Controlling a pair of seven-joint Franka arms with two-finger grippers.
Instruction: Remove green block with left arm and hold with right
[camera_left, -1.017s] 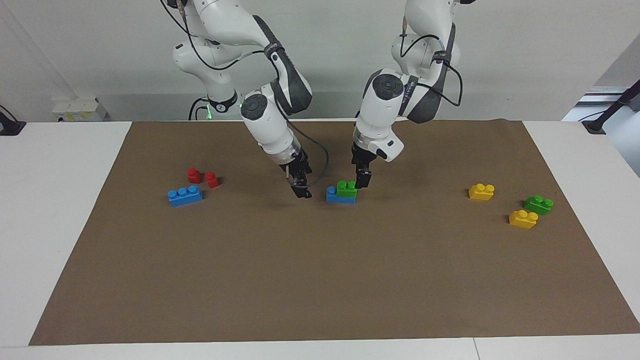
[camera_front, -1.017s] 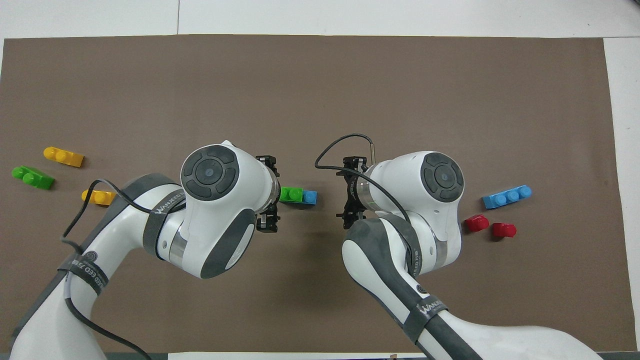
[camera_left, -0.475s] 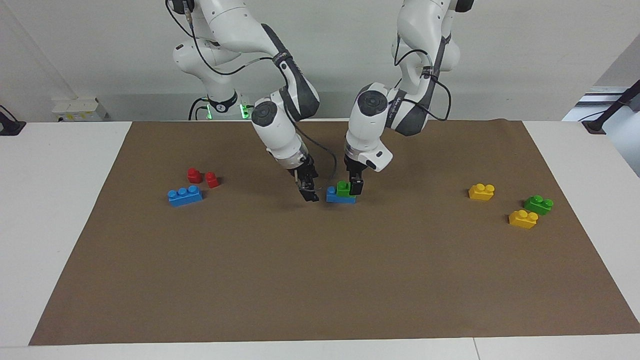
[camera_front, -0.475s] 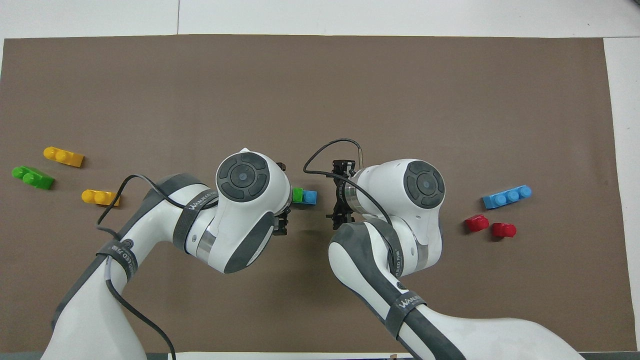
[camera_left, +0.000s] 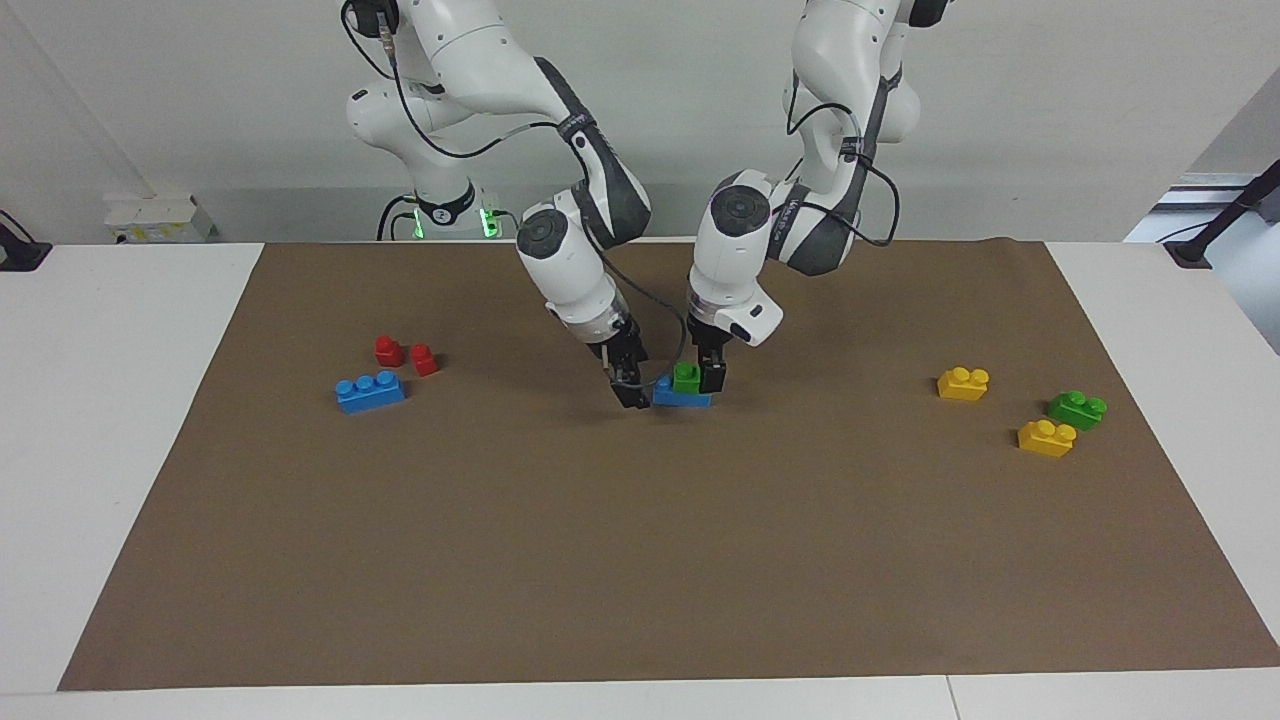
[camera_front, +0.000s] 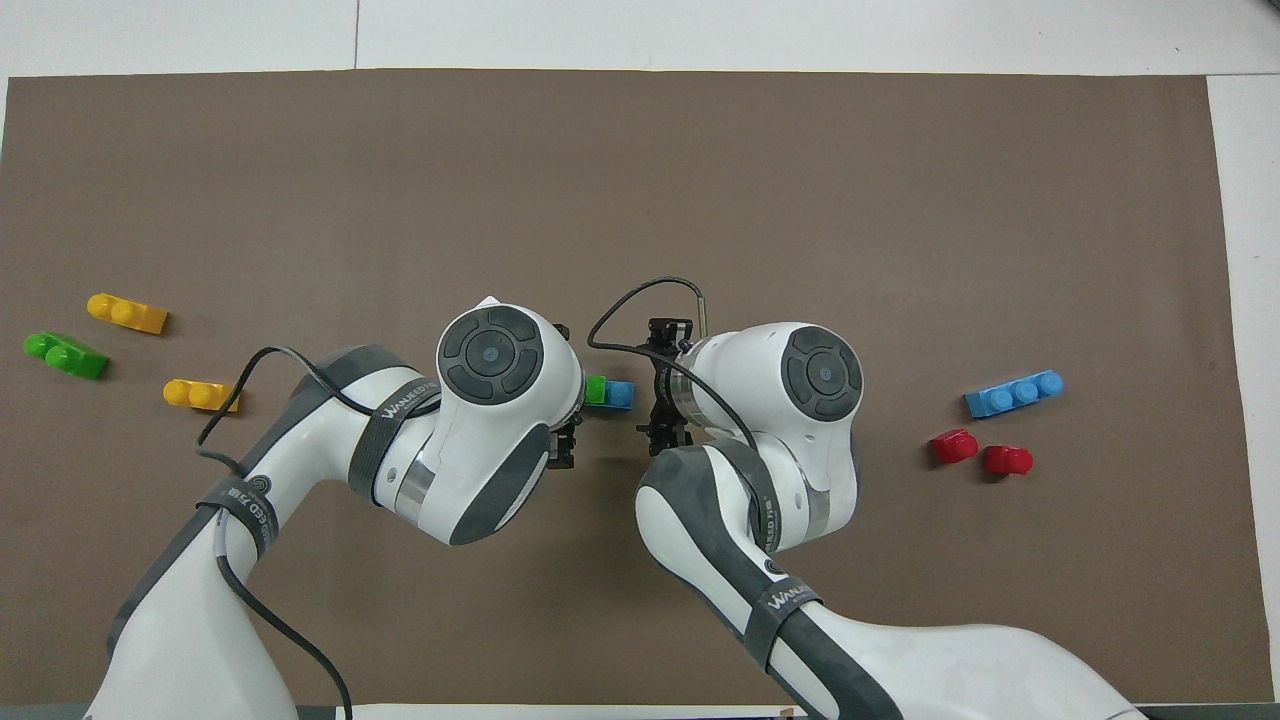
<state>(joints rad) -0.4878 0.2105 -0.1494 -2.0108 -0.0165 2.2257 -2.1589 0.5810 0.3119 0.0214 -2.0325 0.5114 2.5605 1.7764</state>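
The green block (camera_left: 686, 377), light rigid plastic stud-locked onto a blue brick (camera_left: 680, 395), wants pinching across its smooth sides (left end effector (camera_left: 705, 376) straddles it, right end effector (camera_left: 631, 390) sits beside the blue brick, closure of both unclear).

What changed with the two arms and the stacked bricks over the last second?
Both arms closed in on the green block stacked on the blue brick: the left end effector slid onto the block, and the right end effector moved down beside the brick. The stack and the scattered bricks stayed put.

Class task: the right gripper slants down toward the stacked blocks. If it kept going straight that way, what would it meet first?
Probably the blue block under the green block: the right gripper sits right beside its end, though contact is unclear.
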